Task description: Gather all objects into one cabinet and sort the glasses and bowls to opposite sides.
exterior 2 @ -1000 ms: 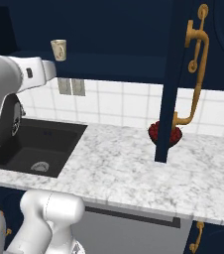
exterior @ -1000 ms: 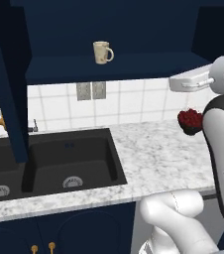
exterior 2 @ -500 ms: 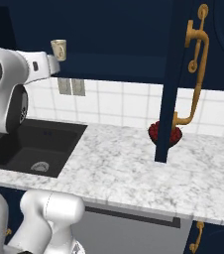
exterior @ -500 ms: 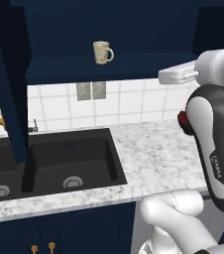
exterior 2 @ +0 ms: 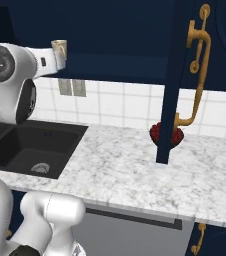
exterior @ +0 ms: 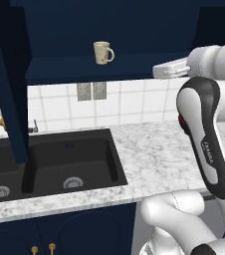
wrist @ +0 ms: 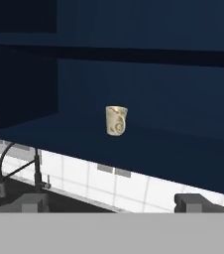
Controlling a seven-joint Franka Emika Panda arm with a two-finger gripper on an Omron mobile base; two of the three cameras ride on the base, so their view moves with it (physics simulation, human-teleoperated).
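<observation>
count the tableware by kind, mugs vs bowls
mugs: 1, the cream mug on the cabinet shelf
bowls: 1, the dark red-patterned bowl on the counter
total: 2

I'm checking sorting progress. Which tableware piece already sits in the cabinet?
The cream mug, standing upright on the navy cabinet shelf. The dark red-patterned bowl is down on the marble counter.

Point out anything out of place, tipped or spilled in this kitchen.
Nothing is tipped or spilled. The cream handled mug stands upright on the navy wall cabinet's shelf. One piece sits apart from it: the small black bowl with red pattern is down on the grey-white marble counter, behind the open navy door.
</observation>
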